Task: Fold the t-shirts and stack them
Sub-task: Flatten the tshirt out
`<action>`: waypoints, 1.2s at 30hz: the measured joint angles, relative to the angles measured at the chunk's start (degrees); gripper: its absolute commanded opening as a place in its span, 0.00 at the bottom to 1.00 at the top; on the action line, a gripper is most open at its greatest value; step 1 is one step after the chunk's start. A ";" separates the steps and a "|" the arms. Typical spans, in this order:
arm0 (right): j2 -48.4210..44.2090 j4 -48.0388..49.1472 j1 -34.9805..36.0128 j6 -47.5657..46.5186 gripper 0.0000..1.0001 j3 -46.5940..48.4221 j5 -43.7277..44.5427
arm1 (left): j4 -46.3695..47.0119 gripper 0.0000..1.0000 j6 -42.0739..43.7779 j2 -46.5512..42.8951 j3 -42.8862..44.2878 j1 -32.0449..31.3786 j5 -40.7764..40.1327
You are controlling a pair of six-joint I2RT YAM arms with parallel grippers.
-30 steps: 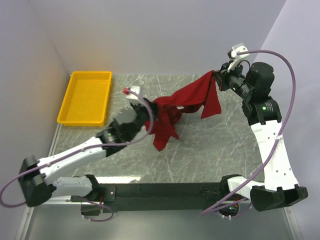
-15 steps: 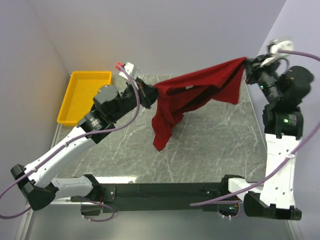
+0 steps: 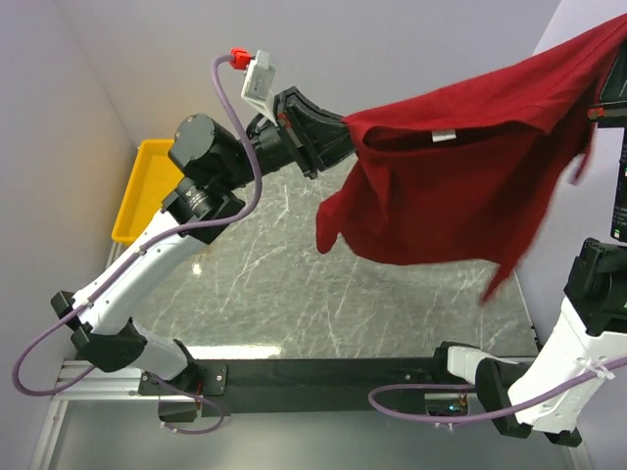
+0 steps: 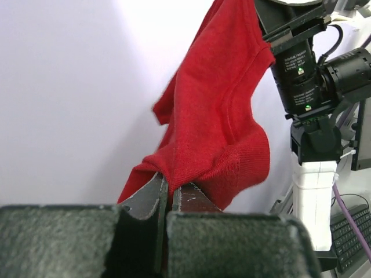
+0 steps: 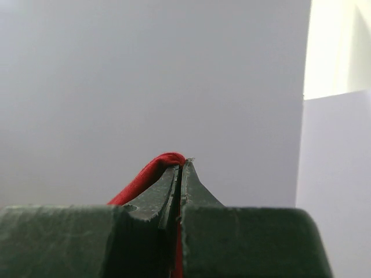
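Observation:
The dark red t-shirt (image 3: 460, 186) hangs spread in the air high above the table, its small white neck label (image 3: 444, 136) showing at the collar. My left gripper (image 3: 345, 137) is shut on the shirt's left shoulder; in the left wrist view the cloth (image 4: 217, 121) is pinched between the closed fingertips (image 4: 168, 186). My right gripper (image 3: 600, 93) is at the far right edge of the top view, shut on the other shoulder; in the right wrist view a fold of red cloth (image 5: 152, 172) sticks out of the closed tips (image 5: 181, 165).
A yellow tray (image 3: 139, 186) sits at the back left of the grey marble table (image 3: 294, 284), partly behind the left arm. White walls close the back and sides. The right arm's body (image 4: 307, 87) stands to the right of the shirt.
Both arms have risen and spread apart, lifting the shirt clear of the table and stretching it out. The shirt now hangs open instead of bunched.

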 measured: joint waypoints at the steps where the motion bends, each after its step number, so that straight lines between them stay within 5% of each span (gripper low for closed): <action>1: 0.02 0.50 0.00 0.79 0.00 -0.15 -0.55 | 0.15 0.01 -0.04 -0.07 -0.22 -0.33 -0.11; 9: 5.66 0.68 2.75 2.27 0.00 -13.29 -8.22 | -2.99 0.01 0.07 -13.05 -20.24 0.42 -12.92; 18: 26.25 -4.50 19.39 -7.50 0.00 -29.44 -5.11 | -13.51 0.01 -14.34 -26.43 -49.70 1.29 -29.86; 25: 41.38 -5.11 30.29 -12.20 0.00 -23.52 -4.68 | -28.41 0.01 -29.07 -34.10 -66.14 1.79 -40.26; 33: 62.38 -2.95 41.92 -14.53 0.00 -4.63 -1.33 | -39.04 0.01 -39.43 -39.28 -70.99 4.81 -46.84; 36: 69.83 -2.29 44.94 -15.26 0.18 1.68 1.51 | -40.83 0.01 -41.27 -37.81 -71.67 6.12 -47.98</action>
